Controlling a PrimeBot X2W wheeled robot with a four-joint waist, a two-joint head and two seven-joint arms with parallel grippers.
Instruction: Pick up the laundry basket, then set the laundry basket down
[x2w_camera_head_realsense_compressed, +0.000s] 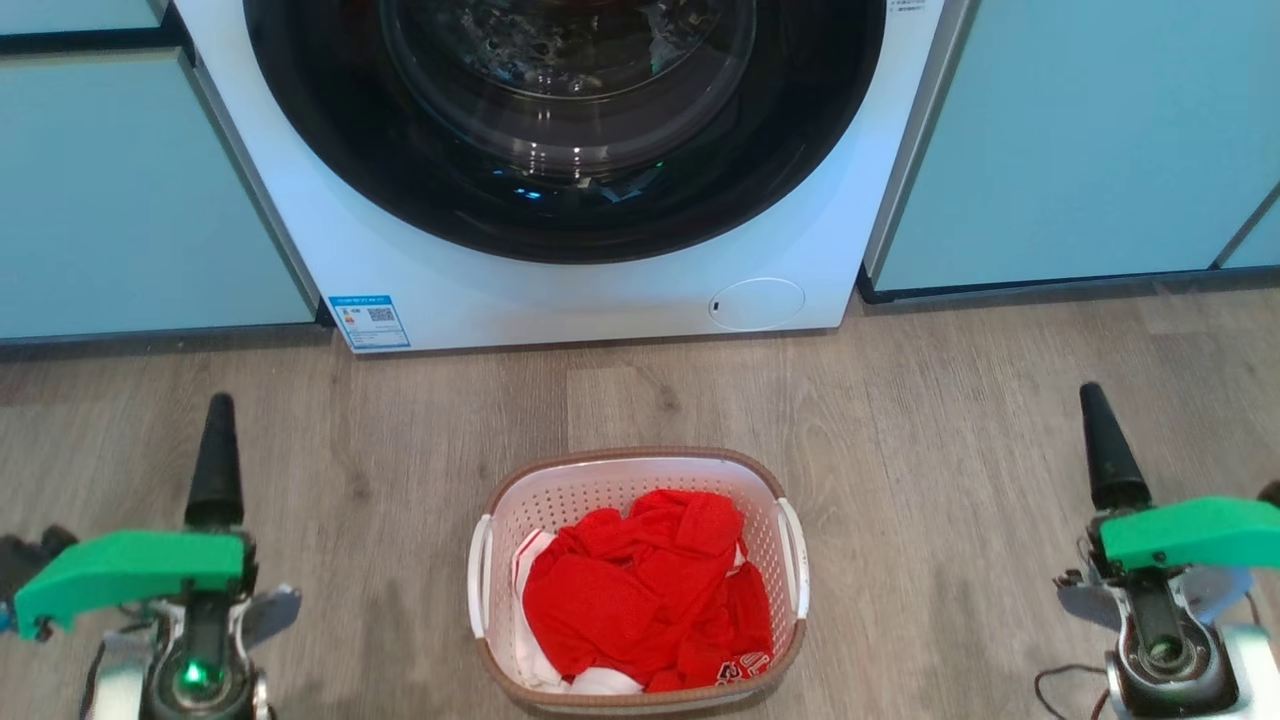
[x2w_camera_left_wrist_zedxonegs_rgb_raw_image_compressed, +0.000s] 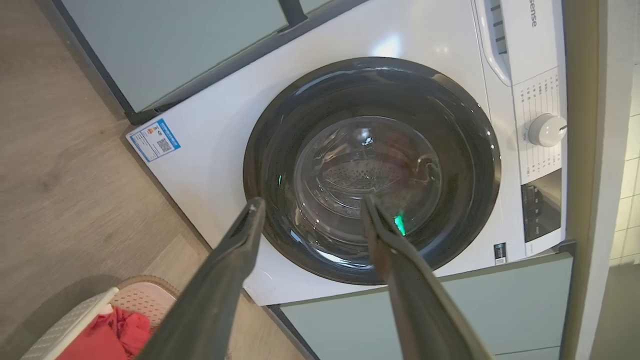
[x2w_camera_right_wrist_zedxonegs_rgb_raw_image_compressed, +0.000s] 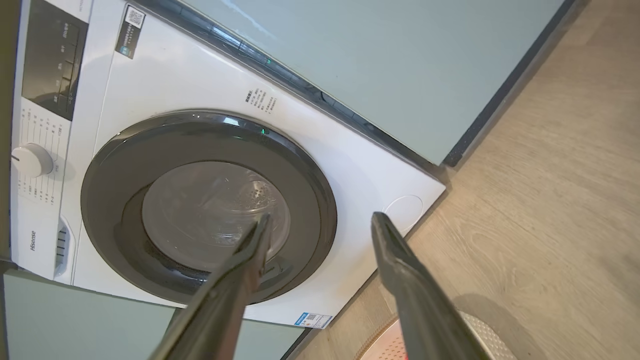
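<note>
The laundry basket (x2w_camera_head_realsense_compressed: 560, 497) stands on the wooden floor in front of the washing machine, white and perforated with a brown rim and white side handles. A red garment (x2w_camera_head_realsense_compressed: 640, 590) fills it. My left gripper (x2w_camera_left_wrist_zedxonegs_rgb_raw_image_compressed: 312, 199) is open, with nothing between its fingers, and hangs well to the left of the basket; in the head view one dark finger (x2w_camera_head_realsense_compressed: 217, 455) rises above its green mount. My right gripper (x2w_camera_right_wrist_zedxonegs_rgb_raw_image_compressed: 321, 216) is open too and empty, far to the basket's right, its finger (x2w_camera_head_realsense_compressed: 1105, 450) pointing at the machine. A basket corner (x2w_camera_left_wrist_zedxonegs_rgb_raw_image_compressed: 145, 298) shows low in the left wrist view, and its rim (x2w_camera_right_wrist_zedxonegs_rgb_raw_image_compressed: 477, 327) in the right wrist view.
A white front-loading washing machine (x2w_camera_head_realsense_compressed: 420, 280) with its dark round door (x2w_camera_head_realsense_compressed: 560, 120) shut stands just behind the basket. Pale green cabinet fronts (x2w_camera_head_realsense_compressed: 1060, 140) flank it on both sides. Bare wooden floor (x2w_camera_head_realsense_compressed: 900, 420) lies between each gripper and the basket.
</note>
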